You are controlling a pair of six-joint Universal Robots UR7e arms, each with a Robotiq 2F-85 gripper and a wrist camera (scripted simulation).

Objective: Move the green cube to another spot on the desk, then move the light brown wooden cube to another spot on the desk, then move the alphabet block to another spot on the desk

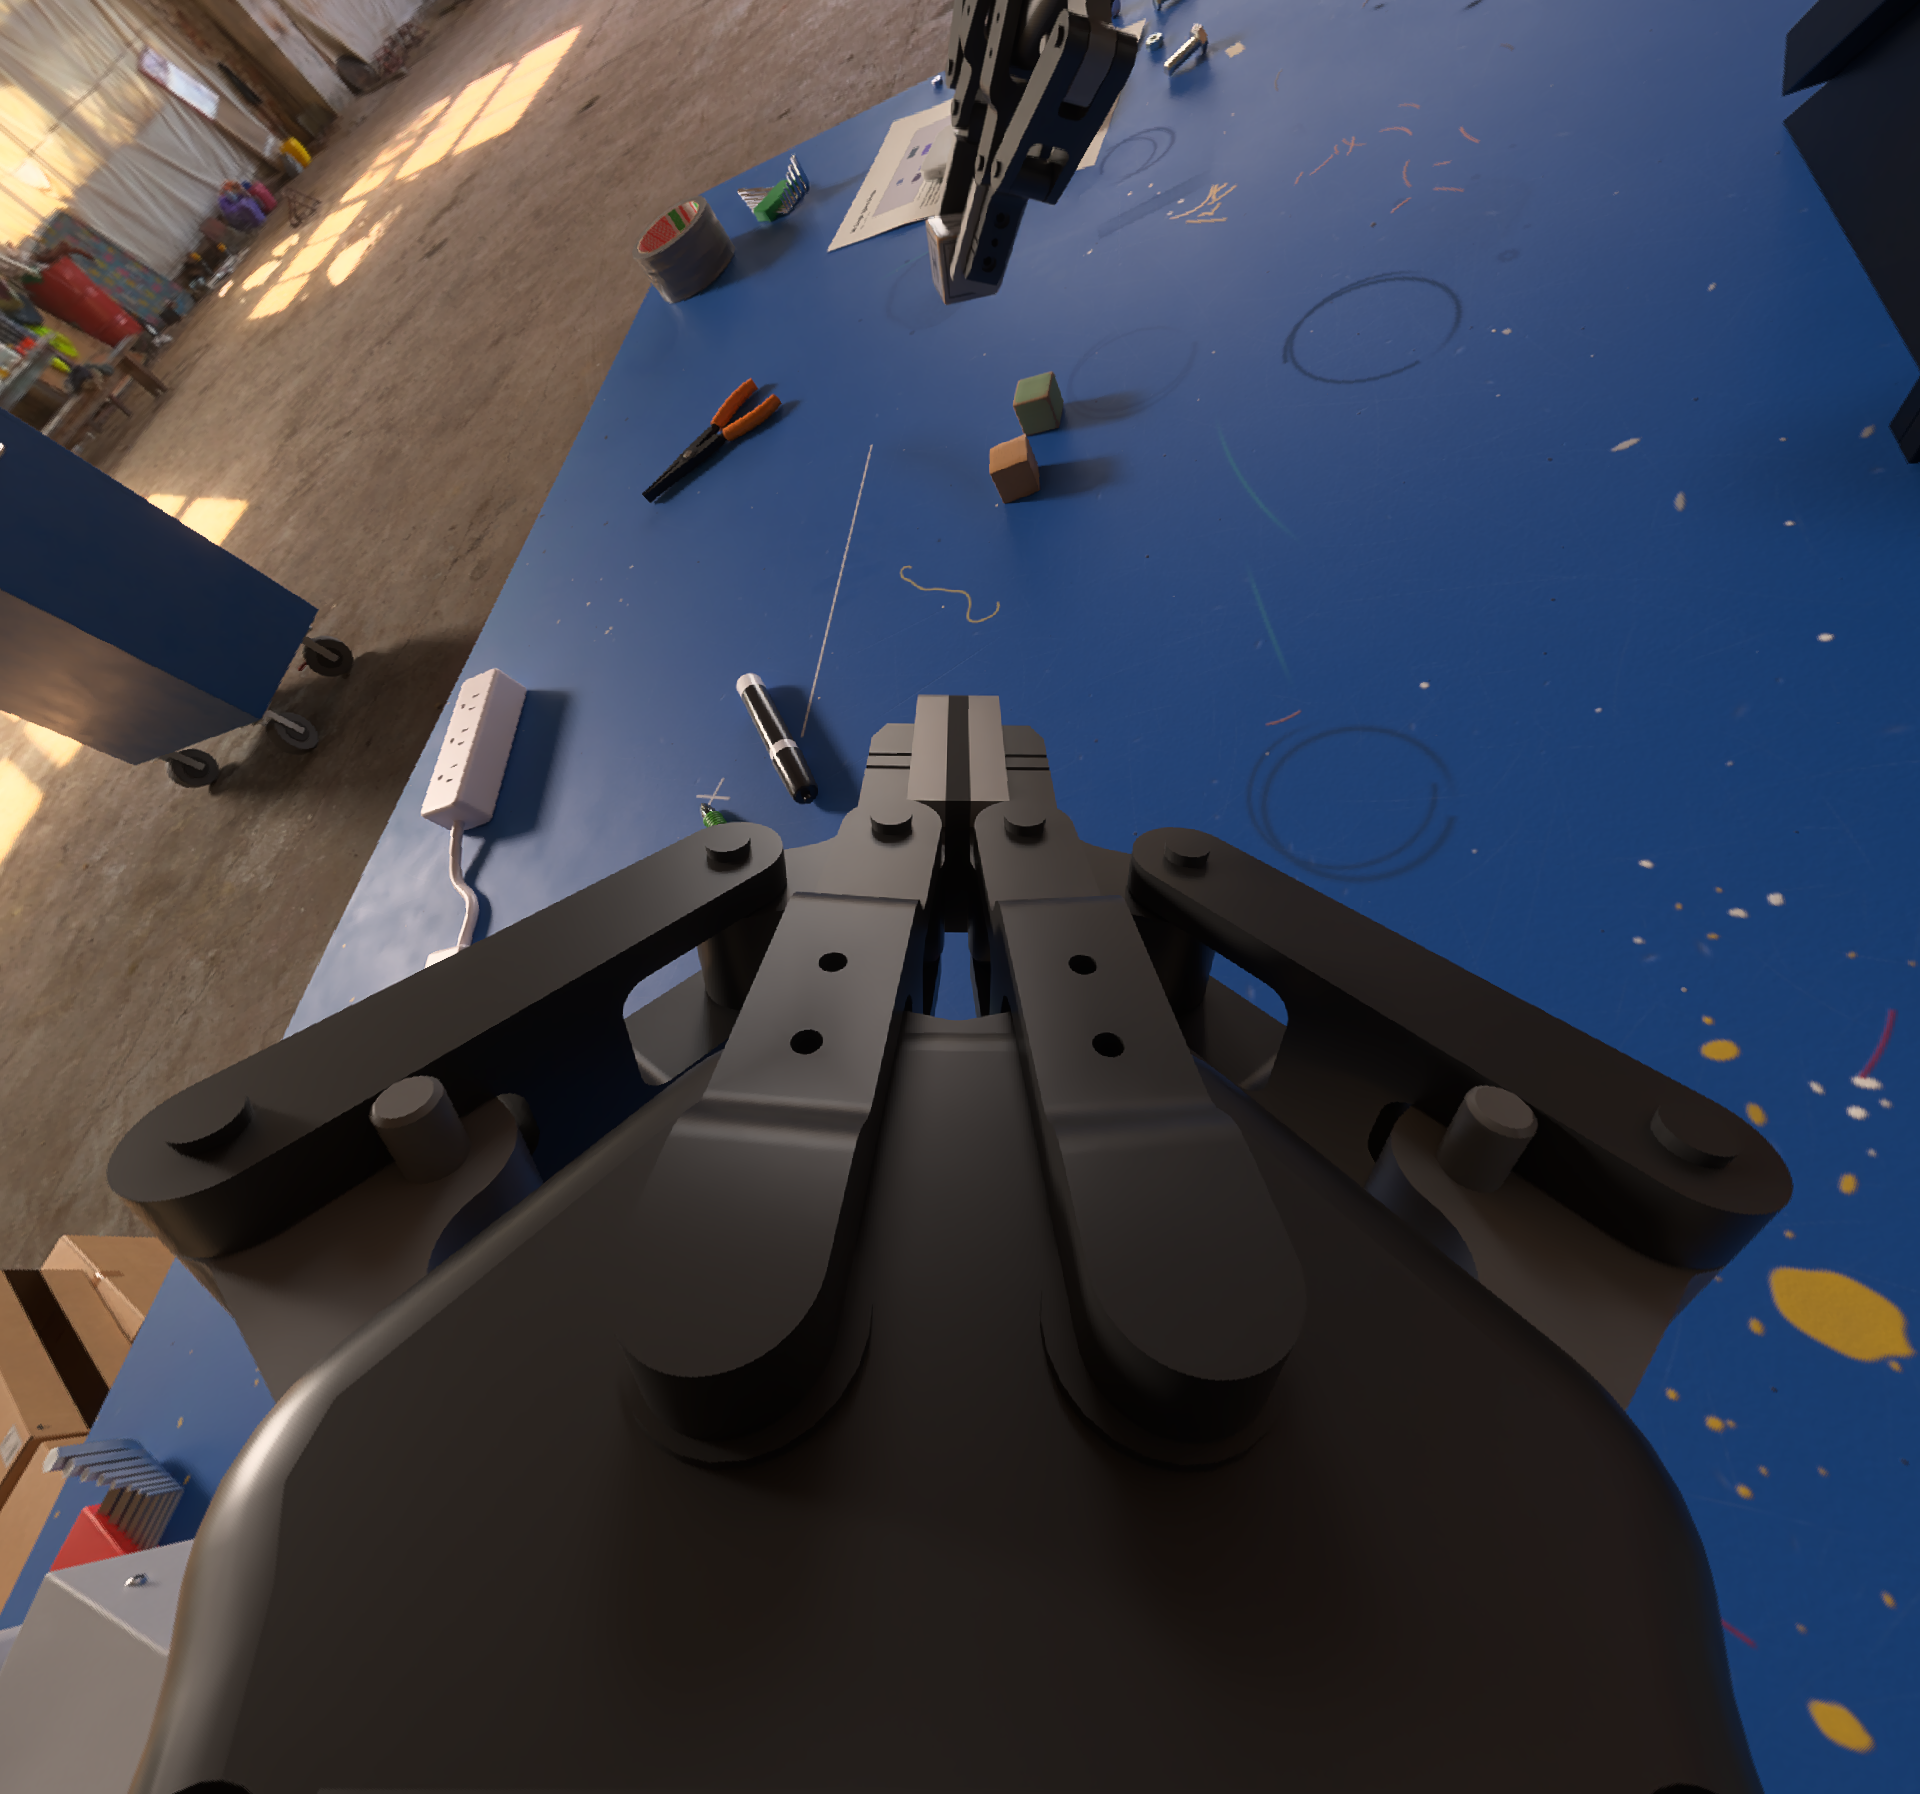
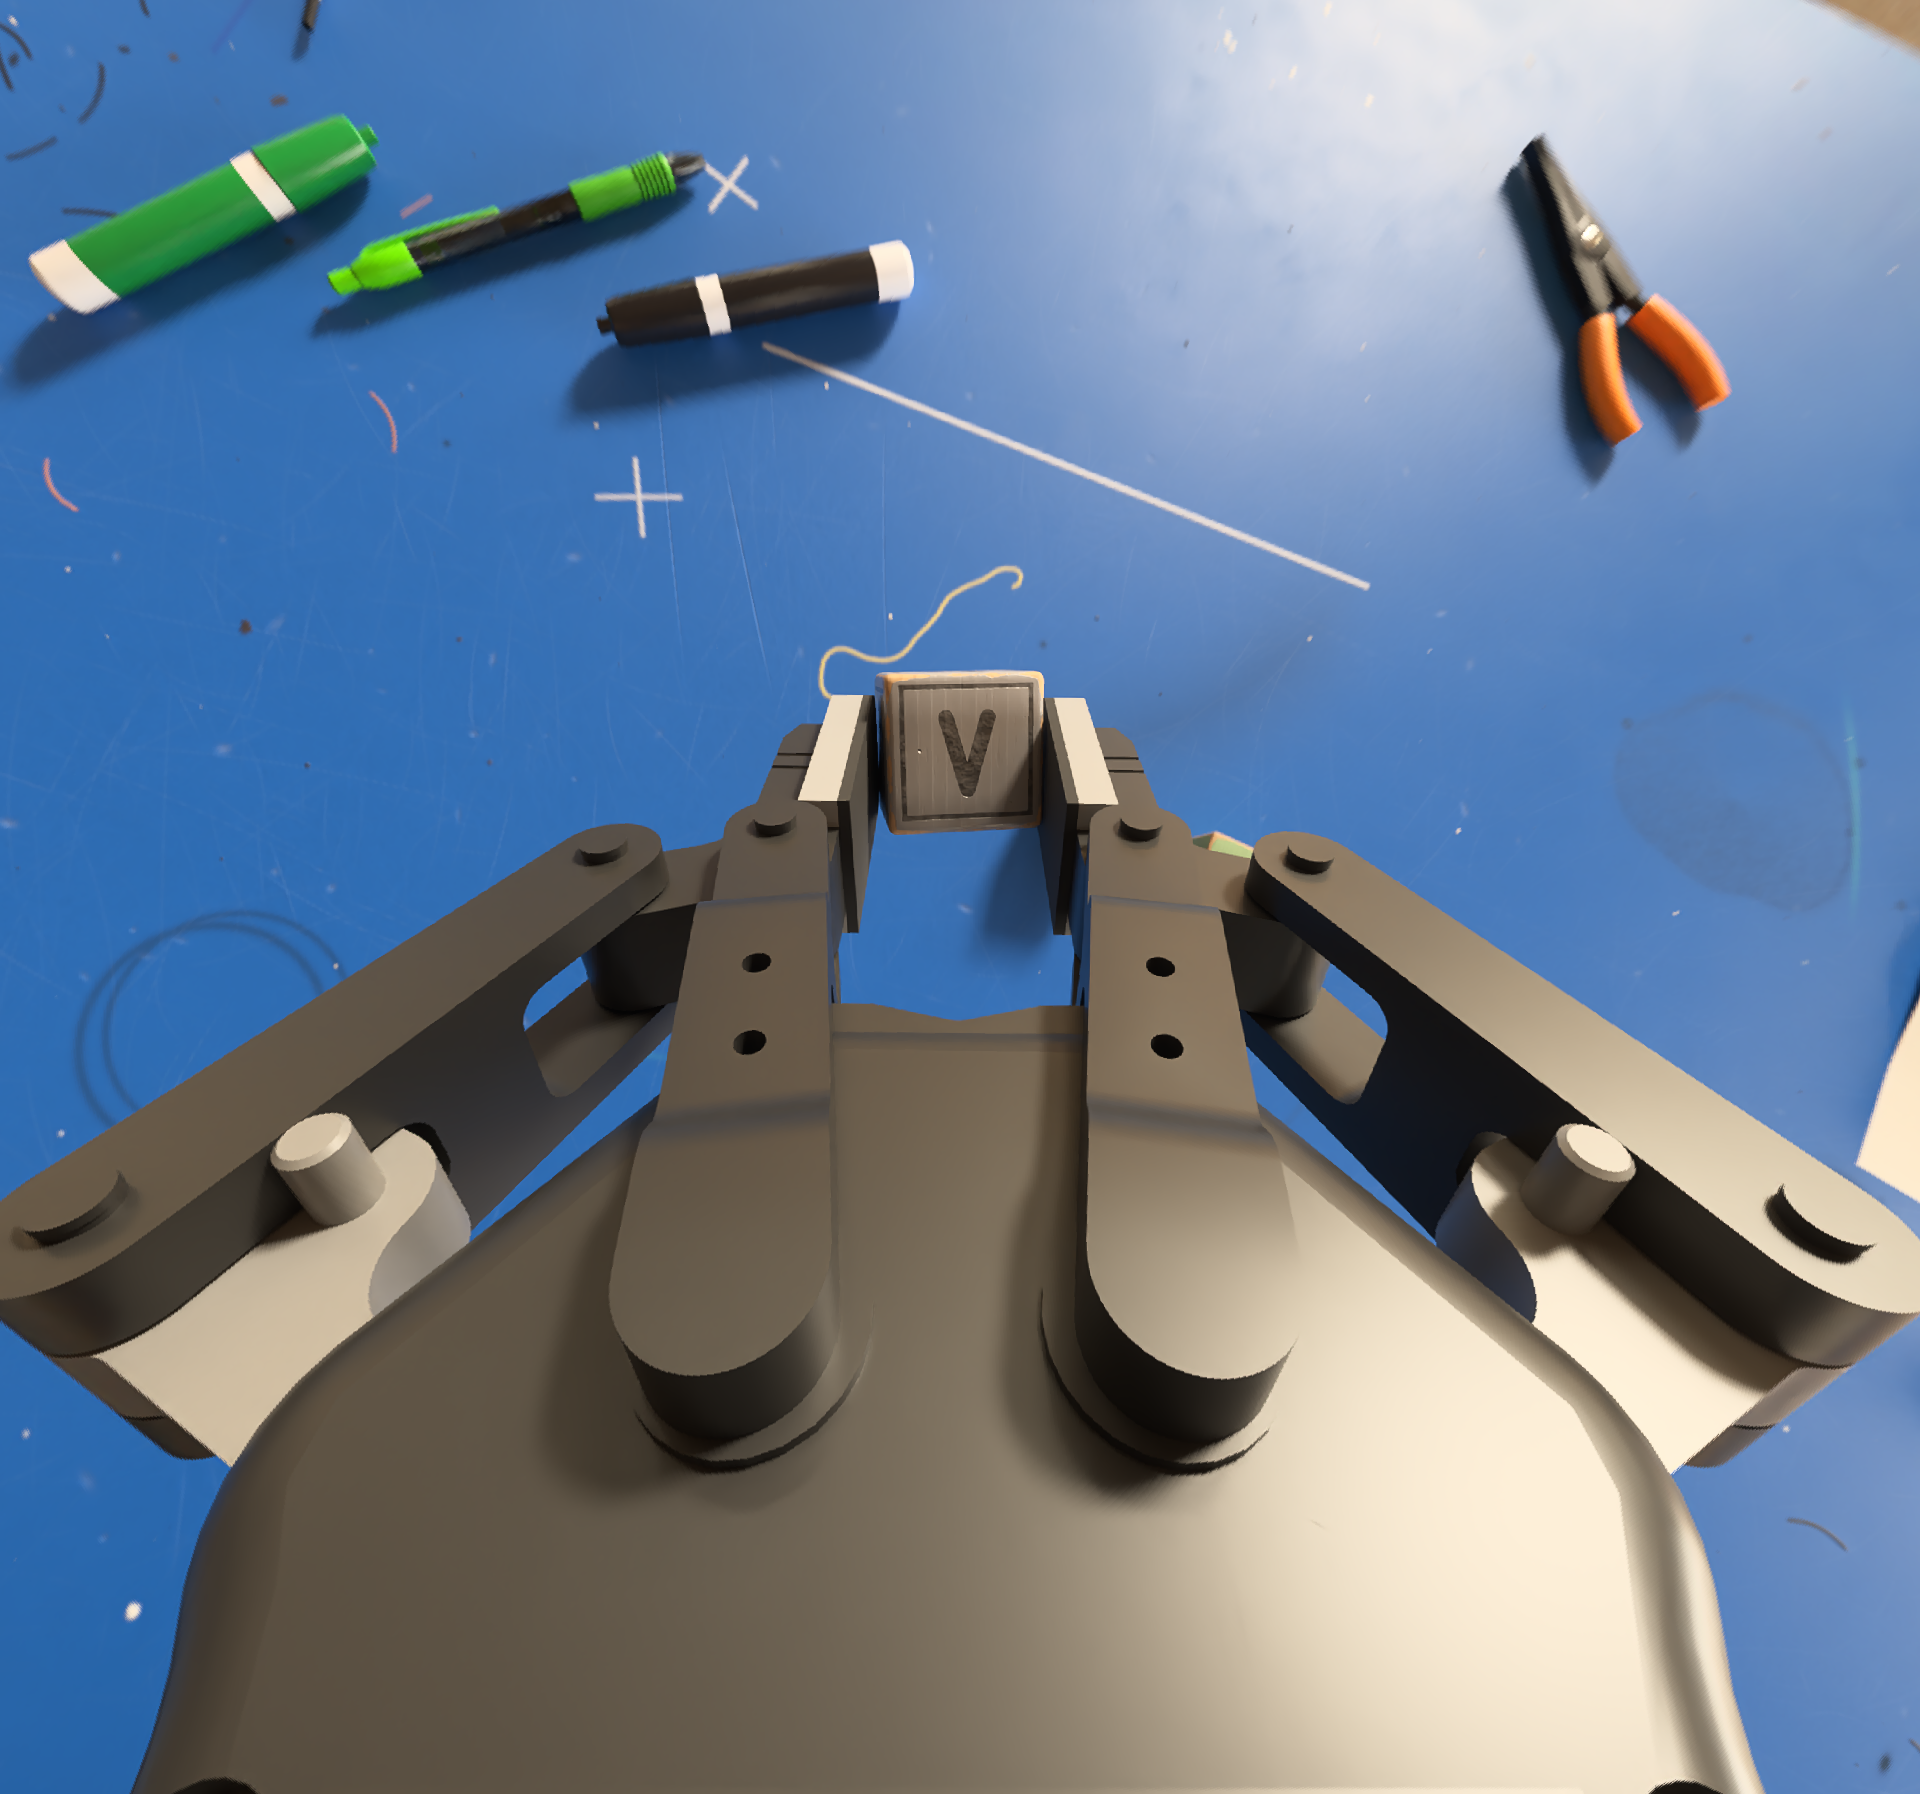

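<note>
In the right wrist view my right gripper (image 2: 961,718) is shut on the alphabet block (image 2: 961,752), a wooden cube with a dark framed face, held between the two pads just over the blue desk (image 2: 1351,809). A corner of the green cube (image 2: 1228,845) peeks out behind the right finger. In the left wrist view my left gripper (image 1: 956,747) is shut and empty above the desk. Ahead of it the green cube (image 1: 1037,402) and the light brown wooden cube (image 1: 1014,468) sit side by side. My right gripper (image 1: 971,274) hangs just beyond them.
Orange-handled pliers (image 1: 717,435) (image 2: 1621,310), a black marker (image 1: 774,736) (image 2: 758,290), a tape roll (image 1: 686,248), a white power strip (image 1: 473,747) and a paper sheet (image 1: 894,175) lie near the desk's left edge. Two green markers (image 2: 203,212) lie beyond the black one. Dark boxes (image 1: 1860,82) stand far right.
</note>
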